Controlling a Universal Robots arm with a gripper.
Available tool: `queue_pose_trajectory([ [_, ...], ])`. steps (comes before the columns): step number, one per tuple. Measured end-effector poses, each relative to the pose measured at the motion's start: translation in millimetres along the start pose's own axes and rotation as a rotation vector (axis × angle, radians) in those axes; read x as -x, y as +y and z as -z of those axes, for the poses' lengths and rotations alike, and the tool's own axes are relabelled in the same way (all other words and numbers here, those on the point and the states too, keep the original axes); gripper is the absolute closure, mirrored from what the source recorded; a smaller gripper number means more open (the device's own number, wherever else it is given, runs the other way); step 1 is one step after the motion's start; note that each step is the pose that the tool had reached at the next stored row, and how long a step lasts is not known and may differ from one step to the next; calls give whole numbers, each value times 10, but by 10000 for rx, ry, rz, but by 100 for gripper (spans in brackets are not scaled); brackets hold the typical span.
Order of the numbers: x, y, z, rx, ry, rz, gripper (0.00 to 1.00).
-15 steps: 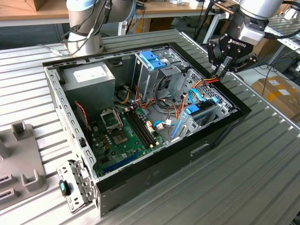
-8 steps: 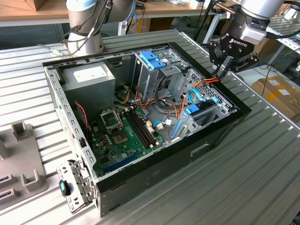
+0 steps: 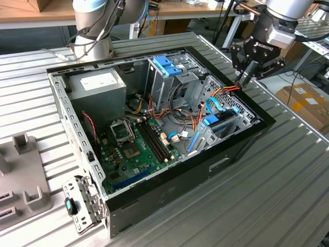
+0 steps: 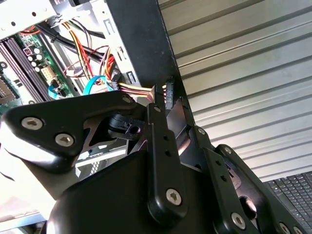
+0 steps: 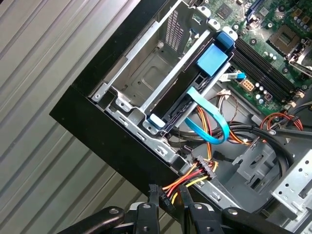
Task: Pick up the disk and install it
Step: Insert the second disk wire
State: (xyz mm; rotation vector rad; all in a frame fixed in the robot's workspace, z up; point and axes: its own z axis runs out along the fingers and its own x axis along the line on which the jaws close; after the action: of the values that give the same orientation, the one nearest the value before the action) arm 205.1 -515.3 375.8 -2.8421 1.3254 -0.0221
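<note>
Gripper (image 5: 168,195) fingers pinch a power connector (image 5: 155,191) at the case (image 5: 97,131) rim | disk (image 5: 192,100) sits edge-on in its bay beyond our fingertips, blue rails showing | risk, we judge: taut wires (image 5: 187,176) could snag or slip free.

A ribbed metal table (image 3: 267,195) carries the open computer case (image 3: 169,198) and a grey fixture (image 3: 23,180).

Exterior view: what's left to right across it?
Grey plastic fixture → power supply box → motherboard → blue bracket → disk → gripper → cardboard box.
</note>
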Motion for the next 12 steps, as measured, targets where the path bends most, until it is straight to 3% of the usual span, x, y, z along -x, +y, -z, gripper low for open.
queue_pose_trajectory([
  [2,-7,-9,0,-1,-1,119,70],
  [6,-16,-19,-1,-7,-8,715,70],
  [12,-17,-21,-4,-22,-24,1800,70],
])
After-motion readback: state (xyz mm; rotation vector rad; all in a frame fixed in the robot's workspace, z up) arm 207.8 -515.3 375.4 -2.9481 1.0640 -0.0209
